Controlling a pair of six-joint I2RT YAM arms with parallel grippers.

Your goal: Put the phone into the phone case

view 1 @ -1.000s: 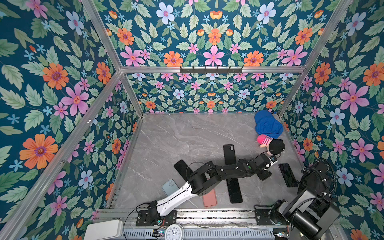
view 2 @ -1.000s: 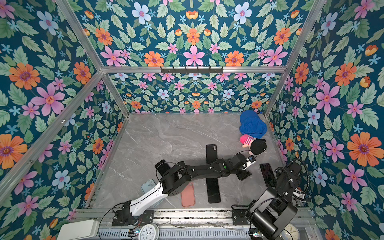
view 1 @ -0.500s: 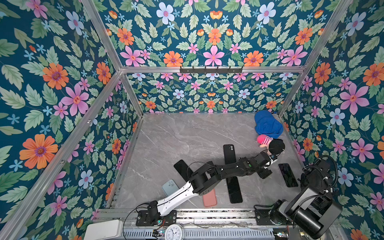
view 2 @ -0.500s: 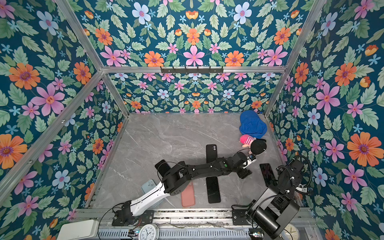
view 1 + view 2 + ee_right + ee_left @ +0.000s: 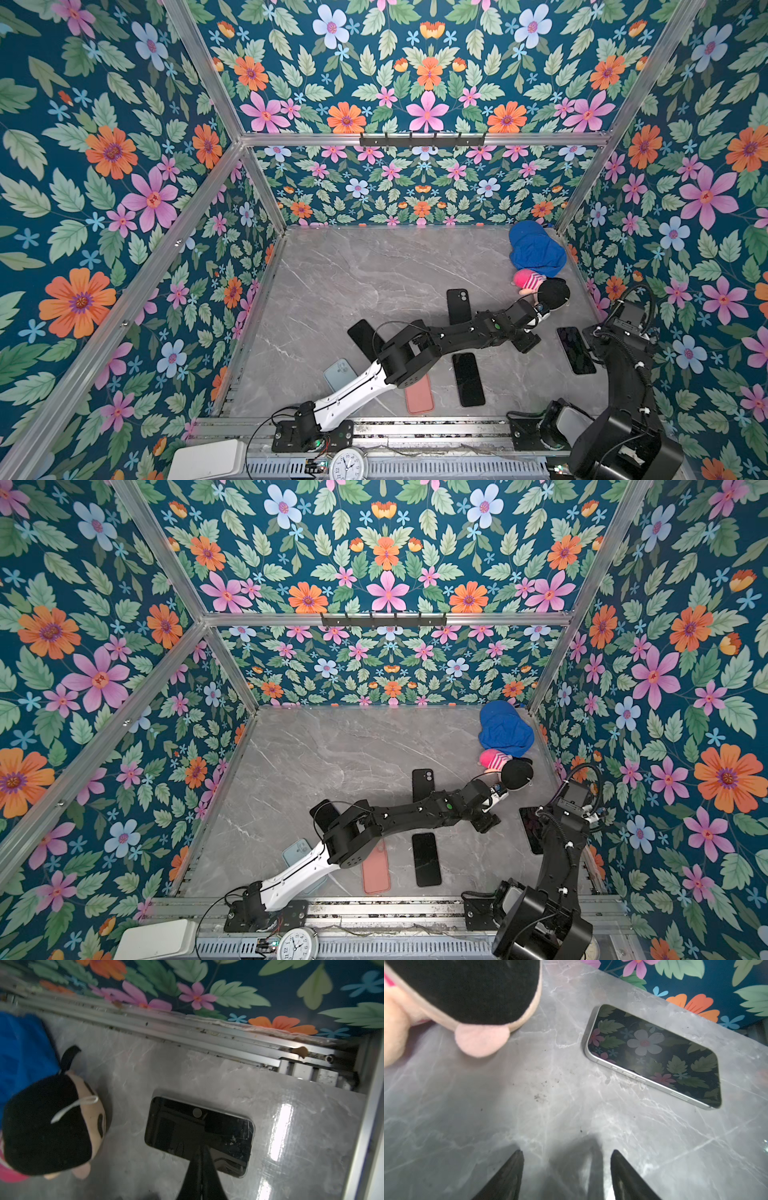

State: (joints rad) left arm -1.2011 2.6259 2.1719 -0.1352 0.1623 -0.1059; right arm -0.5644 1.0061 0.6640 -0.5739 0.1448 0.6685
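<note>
My left claw (image 5: 564, 1153) hangs with jaws apart over bare surface (image 5: 529, 1095), just short of the phone (image 5: 654, 1055). The phone lies flat, screen up, near the right wall (image 5: 716, 985) by the doll (image 5: 463, 991). My right claw (image 5: 201, 1148) is pinched closed, empty, its tip over that phone; contact I cannot tell. I judge the thin edges want a low, square approach across the width. The pink case (image 5: 419, 397) lies well apart.
</note>
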